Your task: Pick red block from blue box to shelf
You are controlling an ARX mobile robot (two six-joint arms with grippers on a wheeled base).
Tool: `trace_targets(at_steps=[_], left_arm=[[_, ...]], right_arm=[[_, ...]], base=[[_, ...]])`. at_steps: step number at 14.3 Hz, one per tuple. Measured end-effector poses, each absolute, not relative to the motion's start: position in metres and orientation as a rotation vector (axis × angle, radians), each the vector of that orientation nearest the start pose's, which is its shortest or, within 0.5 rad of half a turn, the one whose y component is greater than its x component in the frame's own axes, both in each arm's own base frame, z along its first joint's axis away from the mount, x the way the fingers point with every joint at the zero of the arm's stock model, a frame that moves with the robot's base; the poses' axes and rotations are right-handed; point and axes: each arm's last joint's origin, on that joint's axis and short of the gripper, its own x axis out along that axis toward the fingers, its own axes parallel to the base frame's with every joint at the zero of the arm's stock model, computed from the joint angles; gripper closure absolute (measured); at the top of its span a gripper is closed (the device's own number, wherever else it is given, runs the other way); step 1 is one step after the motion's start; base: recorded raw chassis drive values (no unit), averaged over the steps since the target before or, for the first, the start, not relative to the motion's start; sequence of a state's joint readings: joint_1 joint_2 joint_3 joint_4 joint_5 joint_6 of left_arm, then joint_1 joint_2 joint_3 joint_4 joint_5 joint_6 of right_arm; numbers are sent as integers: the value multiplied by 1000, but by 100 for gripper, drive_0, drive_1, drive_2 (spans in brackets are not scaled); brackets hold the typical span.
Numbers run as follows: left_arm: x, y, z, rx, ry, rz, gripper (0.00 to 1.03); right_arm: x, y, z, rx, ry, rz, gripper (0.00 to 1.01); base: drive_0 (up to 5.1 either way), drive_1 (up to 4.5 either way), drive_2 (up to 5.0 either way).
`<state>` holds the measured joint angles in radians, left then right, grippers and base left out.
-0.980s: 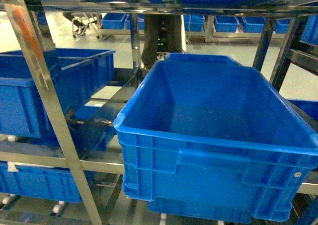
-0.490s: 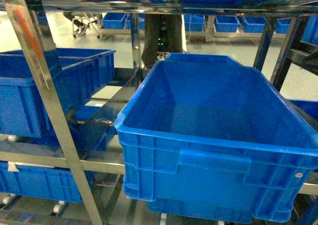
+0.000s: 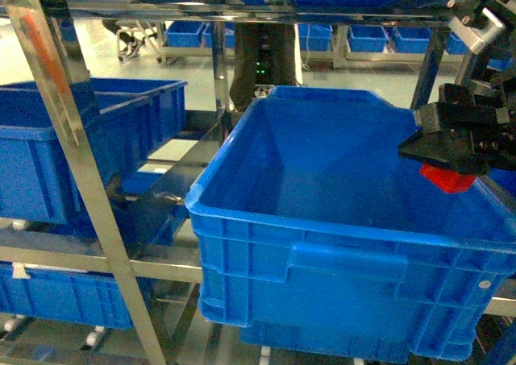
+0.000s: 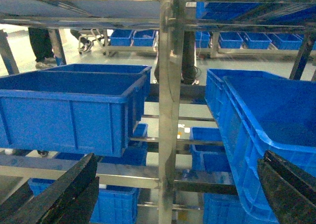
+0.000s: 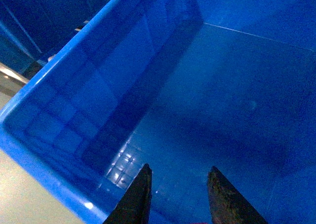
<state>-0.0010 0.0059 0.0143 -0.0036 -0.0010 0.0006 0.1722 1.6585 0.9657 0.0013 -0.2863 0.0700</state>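
Gleaming steel shelf (image 3: 81, 180) holding blue crates (image 3: 355, 228); pale floor (image 3: 484, 131) behind.

The shelf (image 3: 85, 188) is of shiny stainless steel and its uprights mirror the room. The big crate (image 3: 339, 268) is dark blue plastic with a ribbed wall outside; inside, its floor looks smooth and slightly glossy. At 3 o'clock the red block (image 3: 447, 178) is glossy plastic under the matt black right gripper (image 3: 451, 143).
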Motion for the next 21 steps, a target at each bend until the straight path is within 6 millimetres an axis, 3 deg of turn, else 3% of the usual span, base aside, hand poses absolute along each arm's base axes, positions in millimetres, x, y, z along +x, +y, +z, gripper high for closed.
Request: trace_targets(at_steps=[7,14,16,19,21], left_arm=[[97,0,168,1,-5,0,5],[97,0,168,1,-5,0,5],[97,0,168,1,-5,0,5],[97,0,168,1,-5,0,5],[97,0,168,1,-5,0,5]], right_arm=[[395,84,173,103,809,410,73],[402,91,155,90,843,399,73],[405,96,141,77,867,387,73],[425,112,91,0,854,351,73],[429,115,90,-23,797,326,73]], base=[[0,0,0],[0,0,0],[0,0,0],[0,0,0],[0,0,0]])
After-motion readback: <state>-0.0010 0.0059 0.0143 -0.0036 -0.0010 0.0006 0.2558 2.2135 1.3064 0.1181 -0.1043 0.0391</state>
